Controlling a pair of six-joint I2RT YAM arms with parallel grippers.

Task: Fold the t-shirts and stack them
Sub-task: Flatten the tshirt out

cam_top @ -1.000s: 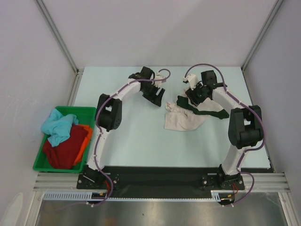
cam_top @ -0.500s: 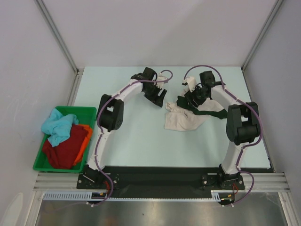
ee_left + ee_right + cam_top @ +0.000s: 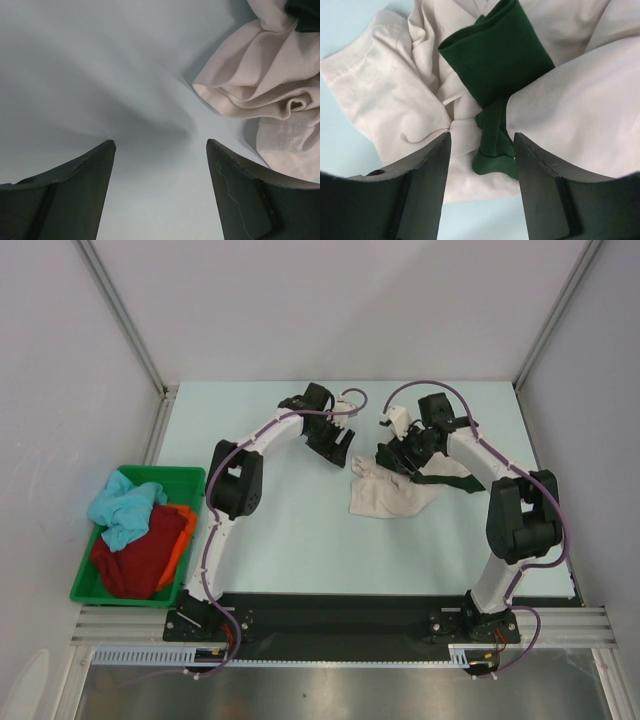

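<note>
A crumpled cream t-shirt (image 3: pixel 385 500) lies on the table right of centre, with a dark green t-shirt (image 3: pixel 445 480) tangled over its far side. My right gripper (image 3: pixel 393 460) hangs over that heap. In the right wrist view its jaws (image 3: pixel 481 137) stand apart, open, straddling a fold of the green shirt (image 3: pixel 495 55) that lies on the cream cloth (image 3: pixel 395 90). My left gripper (image 3: pixel 338 450) is just left of the heap, open wide (image 3: pixel 160 145) over bare table, with the cream shirt's edge (image 3: pixel 265 95) beyond its right finger.
A green bin (image 3: pixel 185 473) at the table's left edge holds a light blue shirt (image 3: pixel 122 505), a dark red one (image 3: pixel 135 555) and an orange one (image 3: pixel 183 530). White walls and metal posts close in the table on three sides.
My right gripper has shifted a little to the left over the heap, and the green cloth under it has not changed. The left arm has barely moved.
</note>
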